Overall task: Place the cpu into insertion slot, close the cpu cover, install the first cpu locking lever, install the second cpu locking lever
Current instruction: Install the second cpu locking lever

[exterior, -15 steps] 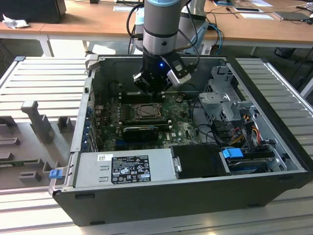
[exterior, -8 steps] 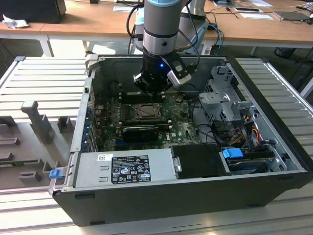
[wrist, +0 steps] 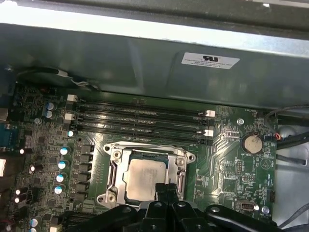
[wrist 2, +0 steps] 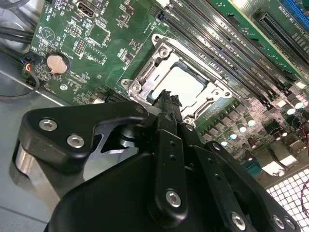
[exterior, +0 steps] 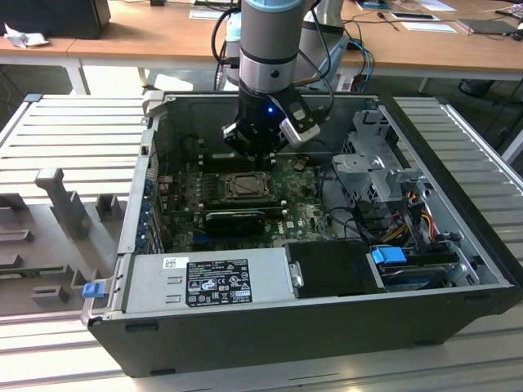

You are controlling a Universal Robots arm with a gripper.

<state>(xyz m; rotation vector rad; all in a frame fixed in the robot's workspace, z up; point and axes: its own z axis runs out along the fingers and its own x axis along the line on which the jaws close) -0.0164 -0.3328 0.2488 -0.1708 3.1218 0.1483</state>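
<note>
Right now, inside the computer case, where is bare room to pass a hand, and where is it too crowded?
Free: the pale metal floor beside the green board's edge, near the round coin battery. Crowded: the claw hangs over the chip in its socket, and cables fill the drive cage side at the exterior view's right.

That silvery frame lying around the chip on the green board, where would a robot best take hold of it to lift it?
Probably at the cpu cover's free edge, opposite its hinge, coming down from above. It is a thin flat plate lying over the cpu in the insertion slot, so only an edge offers purchase. Which edge is hinged cannot be told. The gripper hangs at one rim.
</note>
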